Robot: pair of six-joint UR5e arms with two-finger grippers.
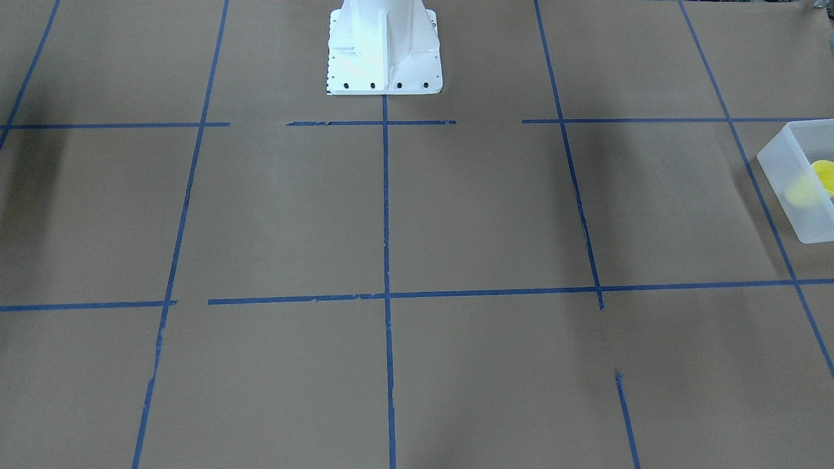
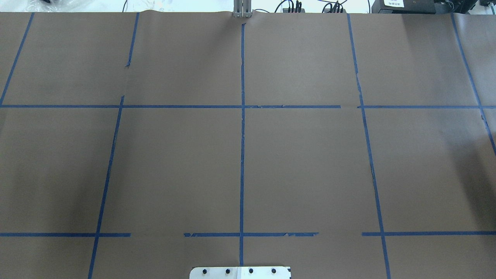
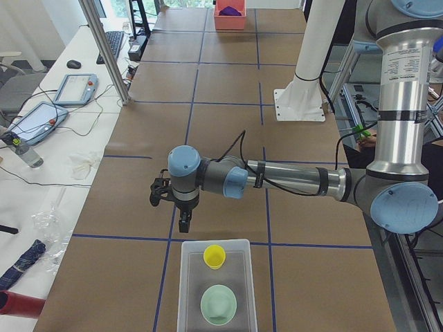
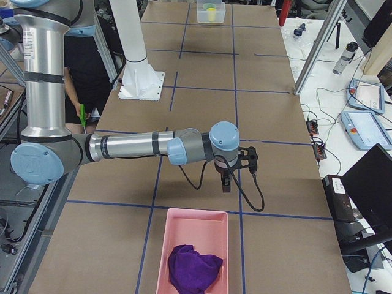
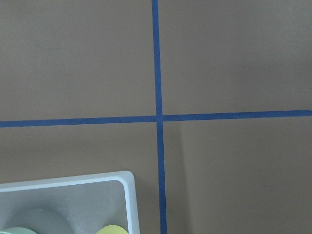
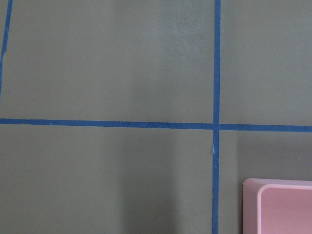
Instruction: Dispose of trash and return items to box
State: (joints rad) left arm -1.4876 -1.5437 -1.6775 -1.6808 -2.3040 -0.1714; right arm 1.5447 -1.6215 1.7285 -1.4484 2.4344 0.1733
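Observation:
The box, a frosted-white bin (image 3: 183, 290), stands at the table's end on my left; it also shows in the front view (image 1: 782, 163), the left wrist view (image 5: 127, 195) and far off in the right side view (image 4: 202, 13). The yellow cup (image 3: 214, 256) lies inside it (image 1: 824, 174) (image 5: 112, 230). My left gripper (image 3: 185, 225) hangs just beyond the box's far wall, above the table; I cannot tell if it is open or shut. My right gripper (image 4: 226, 184) hangs above the table near a pink bin; I cannot tell its state either.
A pale green round dish (image 3: 219, 304) also lies in the box. A pink bin (image 4: 164, 251) holding a purple cloth (image 4: 193, 264) stands at the table's other end; its corner shows in the right wrist view (image 6: 251, 204). A white post stands midway along the table's long edge.

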